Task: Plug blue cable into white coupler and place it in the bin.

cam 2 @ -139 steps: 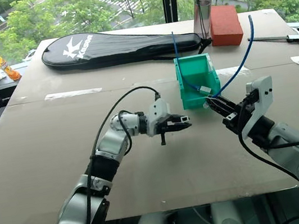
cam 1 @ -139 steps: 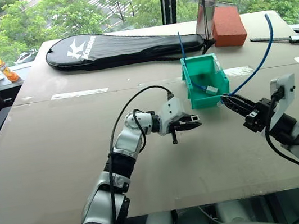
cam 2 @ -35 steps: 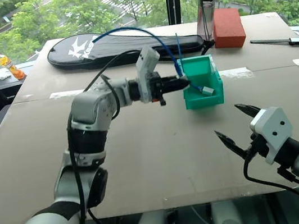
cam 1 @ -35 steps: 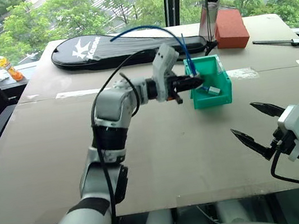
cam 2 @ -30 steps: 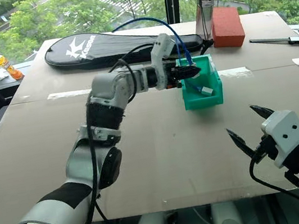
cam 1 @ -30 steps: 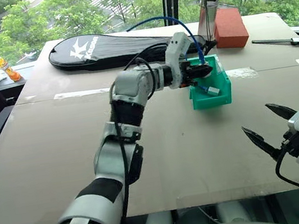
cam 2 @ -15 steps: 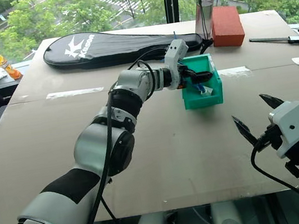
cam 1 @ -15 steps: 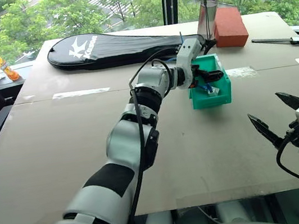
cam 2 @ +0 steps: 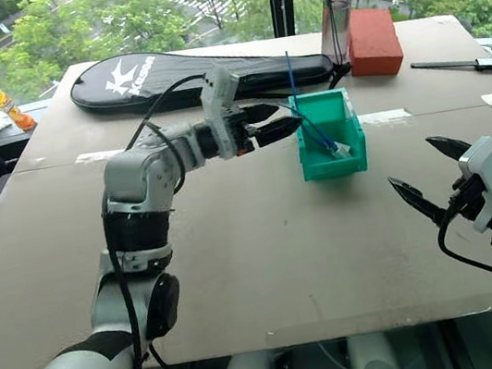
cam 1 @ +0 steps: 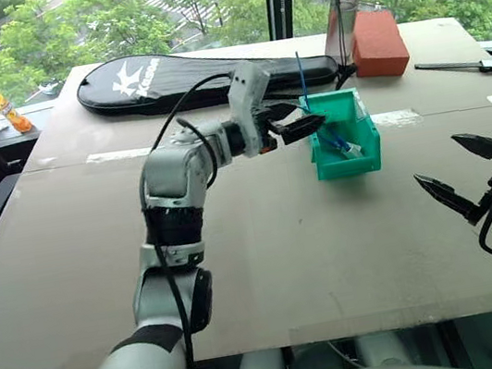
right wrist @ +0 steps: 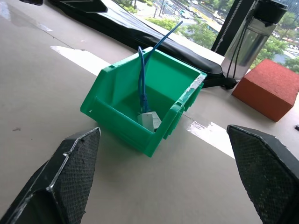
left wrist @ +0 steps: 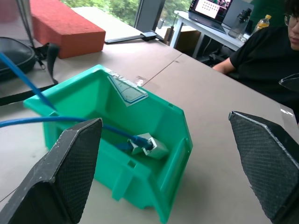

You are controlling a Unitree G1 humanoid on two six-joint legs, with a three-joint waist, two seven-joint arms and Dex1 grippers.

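The teal bin (cam 1: 348, 166) stands right of the table's middle. Inside it lies the white coupler (left wrist: 152, 145), with the blue cable (right wrist: 141, 79) plugged into it. The cable's free length rises over the bin's back rim (cam 1: 301, 75). My left gripper (cam 1: 305, 114) is open and empty. It hovers level just left of the bin's rim, pointing at it and clear of the cable. My right gripper (cam 1: 437, 161) is open and empty too, above the table to the right of the bin and nearer to me.
Along the far side lie a black racket case (cam 1: 191, 76), a red brick (cam 1: 378, 42) and a drink bottle (cam 1: 341, 15). An orange bottle (cam 1: 5, 110) stands far left. A person in black (left wrist: 266, 56) sits beyond the table's right end.
My left gripper has opened and let go of the blue cable, then drawn back to the left out of the bin. The cable has settled in the bin. My right gripper has drifted slightly up and right.
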